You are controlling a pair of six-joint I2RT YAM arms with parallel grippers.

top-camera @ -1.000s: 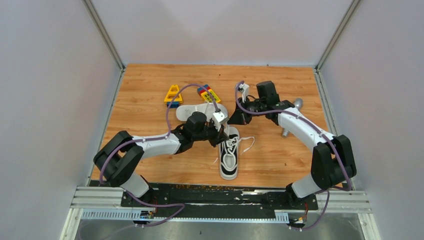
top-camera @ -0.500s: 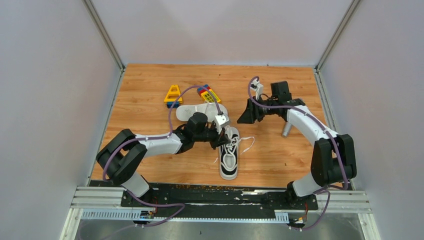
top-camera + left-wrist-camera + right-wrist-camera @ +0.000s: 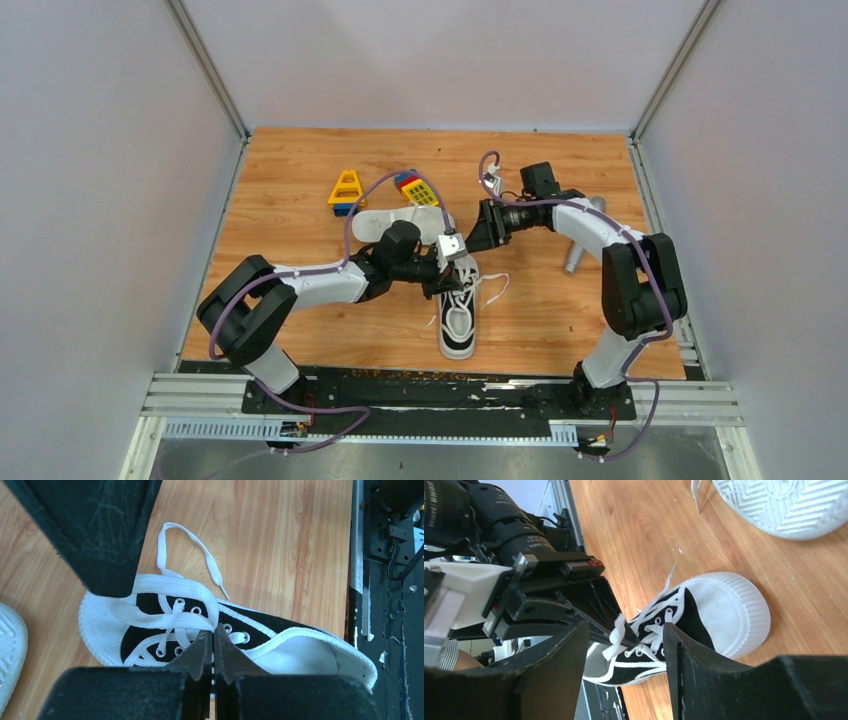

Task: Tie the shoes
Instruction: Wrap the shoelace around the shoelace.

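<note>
Sneaker [image 3: 280, 630] lies just beneath left hand [image 3: 213, 634] — lace [image 3: 170, 587] pinched in it.

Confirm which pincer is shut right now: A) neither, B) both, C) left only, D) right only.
C: the left pincer has its fingers pressed together, apparently pinching a white lace of the upright shoe, while the right pincer has its fingers well apart, that shoe showing between them.
</note>
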